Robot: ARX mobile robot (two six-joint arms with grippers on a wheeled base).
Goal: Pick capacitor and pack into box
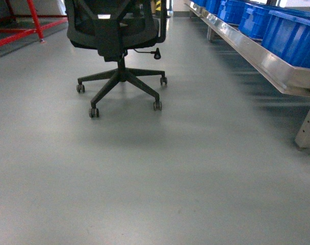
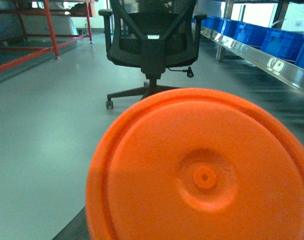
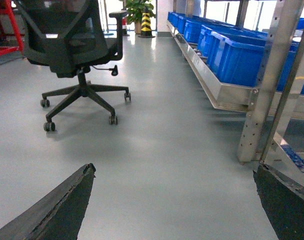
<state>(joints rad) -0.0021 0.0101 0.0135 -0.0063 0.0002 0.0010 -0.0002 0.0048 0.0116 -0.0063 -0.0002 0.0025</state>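
The capacitor [image 2: 204, 177], a round orange body with a small hub in the middle of its end face, fills most of the left wrist view right at the camera. My left gripper [image 2: 192, 225] is shut on it. Only a dark sliver of one finger [image 2: 74, 231] shows at its lower left. In the right wrist view my right gripper [image 3: 174, 200] is open above the bare grey floor, its two dark fingertips [image 3: 62, 210] far apart with nothing between them. Neither gripper appears in the head view. The box is out of view.
A black office chair [image 1: 117, 41] on castors stands ahead on the grey floor. A metal rack [image 1: 267, 64] with blue bins [image 1: 292, 33] runs along the right; its upright post [image 3: 264, 90] is close to my right gripper. A red frame [image 1: 22, 25] stands far left.
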